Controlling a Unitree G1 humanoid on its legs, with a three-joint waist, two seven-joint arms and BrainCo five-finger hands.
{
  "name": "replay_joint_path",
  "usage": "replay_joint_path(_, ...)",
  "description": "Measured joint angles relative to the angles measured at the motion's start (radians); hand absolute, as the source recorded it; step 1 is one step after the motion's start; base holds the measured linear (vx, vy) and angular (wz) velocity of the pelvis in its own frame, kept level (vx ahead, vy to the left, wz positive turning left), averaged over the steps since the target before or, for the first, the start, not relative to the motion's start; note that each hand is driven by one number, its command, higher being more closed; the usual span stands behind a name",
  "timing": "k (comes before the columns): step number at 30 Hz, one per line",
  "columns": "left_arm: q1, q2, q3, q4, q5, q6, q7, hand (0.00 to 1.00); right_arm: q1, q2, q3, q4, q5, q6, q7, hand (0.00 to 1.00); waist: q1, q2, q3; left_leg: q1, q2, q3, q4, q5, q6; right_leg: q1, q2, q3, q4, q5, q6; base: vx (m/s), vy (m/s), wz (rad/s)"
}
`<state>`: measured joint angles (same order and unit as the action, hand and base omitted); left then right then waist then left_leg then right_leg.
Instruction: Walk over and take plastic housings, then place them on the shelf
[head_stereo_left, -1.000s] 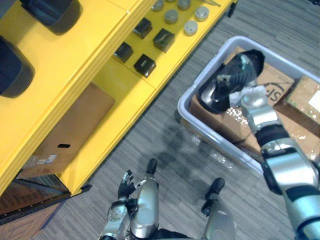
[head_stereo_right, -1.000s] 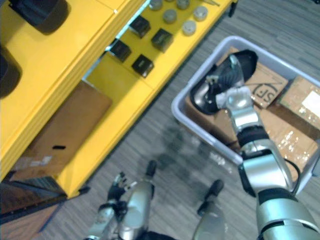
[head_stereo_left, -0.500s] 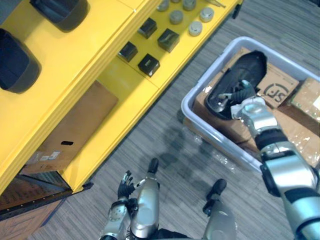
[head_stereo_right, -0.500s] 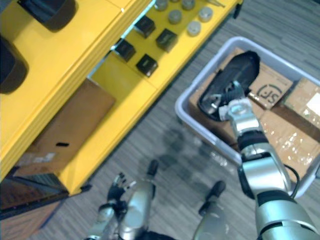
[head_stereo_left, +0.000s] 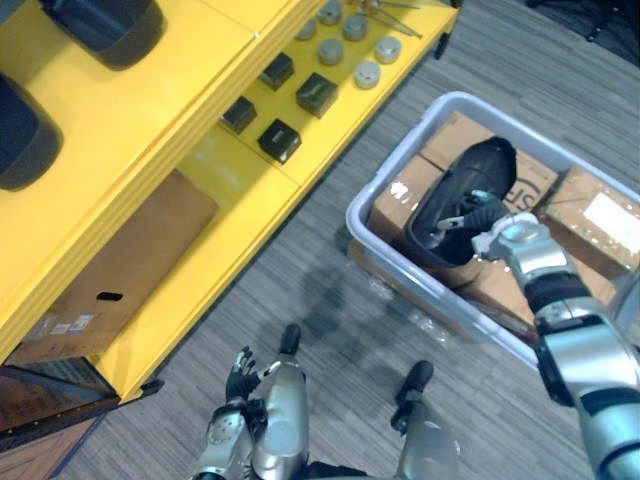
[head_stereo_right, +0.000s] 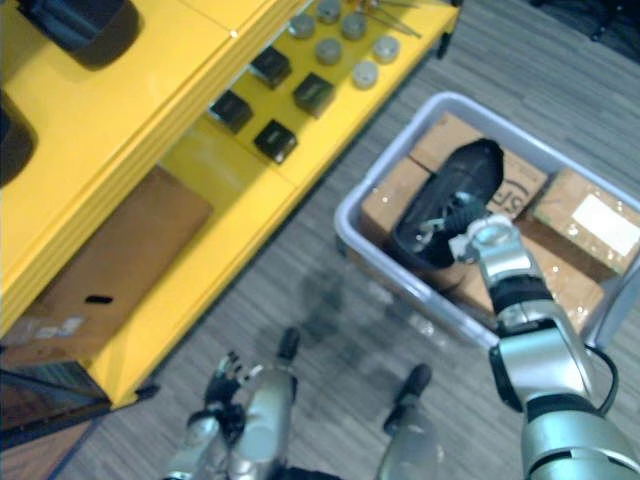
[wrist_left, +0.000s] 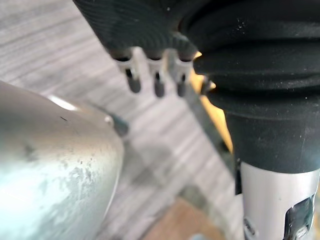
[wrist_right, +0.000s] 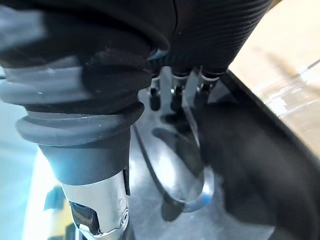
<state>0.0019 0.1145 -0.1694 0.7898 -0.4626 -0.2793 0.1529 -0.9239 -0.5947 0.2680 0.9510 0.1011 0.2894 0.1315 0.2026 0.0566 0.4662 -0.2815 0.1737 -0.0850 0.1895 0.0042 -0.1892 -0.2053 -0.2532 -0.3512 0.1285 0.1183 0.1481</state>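
Viewed from the head, the grey bin (head_stereo_left: 390, 160) stands on the carpeted floor (head_stereo_left: 330, 290) at 3 o'clock, packed with cardboard boxes (head_stereo_left: 600, 215). The plastic housing (head_stereo_left: 480, 170), black and hollow side up, lies on the boxes inside the bin. The right hand (head_stereo_left: 505, 238) sits at the housing's 5 o'clock end, open over its rim. In the right wrist view its fingers (wrist_right: 175, 97) reach down into the dark shell. The left hand (head_stereo_left: 240, 378) hangs at 6 o'clock, low over the floor, fingers relaxed and holding nothing. The yellow shelf (head_stereo_left: 150, 120) runs from 9 to 12 o'clock. Its top level carries two more black housings (head_stereo_left: 105, 25). Its lower level carries small black blocks (head_stereo_left: 278, 140) and grey discs (head_stereo_left: 367, 73).
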Motion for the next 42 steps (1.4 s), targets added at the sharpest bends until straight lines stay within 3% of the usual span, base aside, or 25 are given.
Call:
replay_joint_path(1,0.0,0.001,0.0,-0.001,0.0,0.0,0.0,0.0,0.002,-0.001,0.001,0.0,-0.002,-0.002,-0.003,0.0,0.0,-0.001,0.0,0.0,0.001,0.0,0.001,-0.001,-0.001,0.0,0.001,0.0,0.0,0.0,0.0,0.0,0.0,-0.06)
replay_joint_path(4,0.0,0.003,-0.001,-0.005,0.0,-0.001,0.0,0.0,0.02,-0.001,0.012,0.003,0.002,-0.077,-0.065,0.0,0.003,-0.004,0.002,-0.001,0.009,0.006,0.015,-0.009,-0.004,0.001,0.008,0.005,-0.002,0.001,-0.001,0.01,0.0,-0.08)
replay_joint_path(6,0.0,0.003,-0.001,-0.005,0.0,-0.001,0.001,0.0,0.027,0.0,0.012,-0.022,0.004,-0.201,-0.173,0.0,0.001,-0.004,0.002,-0.001,0.012,0.011,0.019,-0.012,-0.005,-0.002,0.011,0.011,-0.003,0.002,-0.002,0.02,0.003,-0.1)
replay_joint_path(7,0.001,0.003,-0.001,-0.004,0.0,-0.001,0.001,0.0,0.03,0.0,0.005,-0.044,0.004,-0.229,-0.203,0.0,0.0,-0.004,0.002,-0.001,0.013,0.013,0.02,-0.014,-0.006,-0.003,0.012,0.013,-0.004,0.002,-0.003,0.02,0.003,-0.09)
replay_joint_path(10,0.001,0.003,-0.002,-0.005,0.0,-0.002,0.004,0.0,0.041,0.004,-0.054,-0.203,0.004,-0.394,-0.362,0.0,-0.002,-0.004,0.002,-0.002,0.017,0.018,0.032,-0.027,-0.007,-0.003,0.017,0.02,-0.007,0.002,-0.003,0.02,0.007,-0.08)
replay_joint_path(14,0.001,0.001,-0.002,-0.005,0.0,-0.003,0.016,0.0,0.046,0.022,-0.095,-0.281,0.009,-0.472,-0.485,0.0,-0.002,-0.004,0.002,-0.002,0.017,0.02,0.032,-0.032,-0.006,-0.003,0.017,0.021,-0.008,0.002,-0.003,0.0,0.0,0.0)
replay_joint_path(15,0.001,0.001,-0.002,-0.005,0.0,-0.003,0.016,0.0,0.046,0.022,-0.095,-0.281,0.009,-0.472,-0.485,0.0,-0.002,-0.004,0.002,-0.002,0.017,0.02,0.032,-0.032,-0.006,-0.003,0.017,0.021,-0.008,0.002,-0.003,0.04,0.015,-0.01)
replay_joint_path(18,0.001,-0.001,-0.002,-0.005,0.0,-0.004,0.029,0.0,0.079,0.063,-0.157,-0.285,0.027,-0.477,-0.58,0.0,-0.003,-0.004,0.002,-0.002,0.017,0.023,0.034,-0.037,-0.006,-0.003,0.017,0.023,-0.009,0.002,-0.003,0.03,0.014,-0.03)
replay_joint_path(24,0.002,-0.004,-0.002,-0.004,-0.003,-0.01,0.041,0.0,0.177,0.11,-0.289,-0.314,0.127,-0.359,-0.659,0.0,-0.031,-0.002,0.013,-0.021,0.017,0.028,0.087,-0.07,-0.001,-0.003,0.017,0.031,-0.008,0.002,-0.002,0.0,0.02,-0.04)
replay_joint_path(28,0.002,-0.004,-0.002,0.01,-0.003,-0.012,0.041,0.0,0.205,0.134,-0.289,-0.304,0.162,-0.314,-0.657,0.0,-0.051,0.003,0.015,-0.021,0.017,0.034,0.096,-0.077,0.001,-0.004,0.017,0.038,-0.008,0.002,-0.002,0.0,0.019,-0.05)
replay_joint_path(34,0.002,-0.005,-0.002,0.018,-0.003,-0.023,0.041,0.0,0.204,0.136,-0.287,-0.254,0.192,-0.278,-0.679,0.0,-0.051,0.011,0.019,-0.02,0.017,0.037,0.098,-0.078,0.002,-0.005,0.016,0.043,-0.009,0.003,0.0,0.0,0.004,-0.01)
replay_joint_path(42,0.0,-0.011,-0.002,0.023,-0.011,-0.027,0.04,0.0,0.177,0.134,-0.286,-0.141,0.222,-0.21,-0.638,0.0,-0.052,0.029,0.029,-0.02,0.016,0.037,0.097,-0.077,0.001,-0.004,0.015,0.042,-0.008,0.004,0.0,0.0,0.0,0.0)
